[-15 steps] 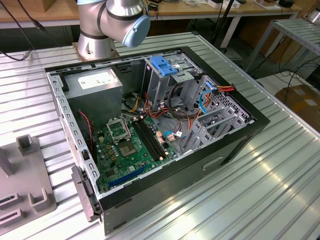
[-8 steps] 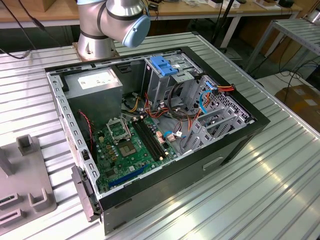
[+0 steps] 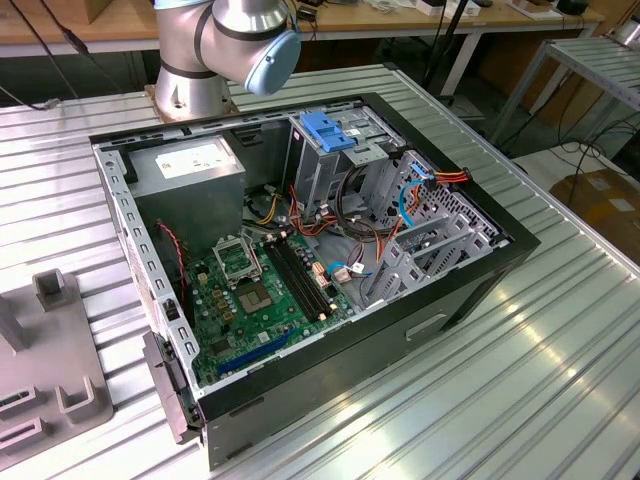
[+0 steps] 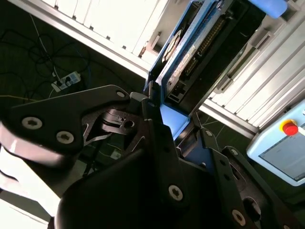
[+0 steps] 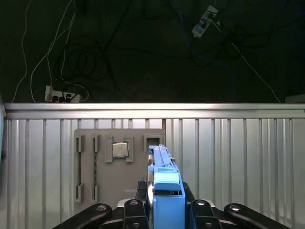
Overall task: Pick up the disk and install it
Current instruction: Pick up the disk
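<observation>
Pick looks done, install not. Starting at the exterior view's left, a grey fixture plate (image 3: 55,385) lies on the desk (image 3: 520,400) near the PC case (image 3: 470,275), off the case's left side in that view. In the first wrist view the end effector (image 5: 167,210) is clamped on the disk (image 5: 160,160) by its blue carrier end. The disk is held edge-on, w/ the plate and a small square chip (image 5: 120,150) in one of its pockets beyond it. The disk's far end lines up w/ a slot on the plate, and I can't tell if it's fully clear of that slot. So the disk is by the plate and well apart from the case.

The case itself is lying open, w/ the motherboard (image 3: 260,290) exposed. Inside it, the drive cage (image 3: 320,175) w/ its fixed blue bracket (image 3: 325,130) stands toward the case's far side. Judging by that, carrying the disk over to the case and seating it are both left to do.

The desk is ribbed light-grey metal slats, and the robot base (image 3: 195,75) sits just past the case's far-left corner.

Room:
- A wooden bench (image 3: 400,15) runs behind the case.
- Off the case's right in the exterior view are a second slatted bench (image 3: 600,60) and a cardboard box (image 3: 605,200).
- The first wrist view has a dark floor w/ loose cables and a power strip (image 5: 64,94).
</observation>
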Controlling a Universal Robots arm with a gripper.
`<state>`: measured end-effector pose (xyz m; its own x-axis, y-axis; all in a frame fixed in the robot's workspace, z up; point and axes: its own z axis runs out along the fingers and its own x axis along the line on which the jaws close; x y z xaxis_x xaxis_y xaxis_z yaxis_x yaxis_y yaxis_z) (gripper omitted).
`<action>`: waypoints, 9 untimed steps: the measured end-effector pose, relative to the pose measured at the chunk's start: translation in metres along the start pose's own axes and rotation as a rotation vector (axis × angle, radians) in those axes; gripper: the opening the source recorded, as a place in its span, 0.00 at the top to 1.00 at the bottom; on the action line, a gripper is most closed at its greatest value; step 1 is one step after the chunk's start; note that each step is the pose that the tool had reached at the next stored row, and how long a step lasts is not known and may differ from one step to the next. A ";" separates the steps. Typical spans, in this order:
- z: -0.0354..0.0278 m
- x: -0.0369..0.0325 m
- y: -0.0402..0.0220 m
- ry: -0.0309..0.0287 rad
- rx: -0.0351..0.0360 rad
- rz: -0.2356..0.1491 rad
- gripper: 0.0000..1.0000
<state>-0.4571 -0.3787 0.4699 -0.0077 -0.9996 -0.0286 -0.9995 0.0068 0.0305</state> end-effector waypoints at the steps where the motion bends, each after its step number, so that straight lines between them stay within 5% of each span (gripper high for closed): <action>1: -0.0021 -0.0001 0.0000 0.0000 -0.0010 0.000 0.63; 9: -0.0162 -0.0005 0.0000 0.0000 -0.0059 0.000 0.63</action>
<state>-0.4566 -0.3787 0.4861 -0.0078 -0.9996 -0.0286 -0.9993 0.0068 0.0364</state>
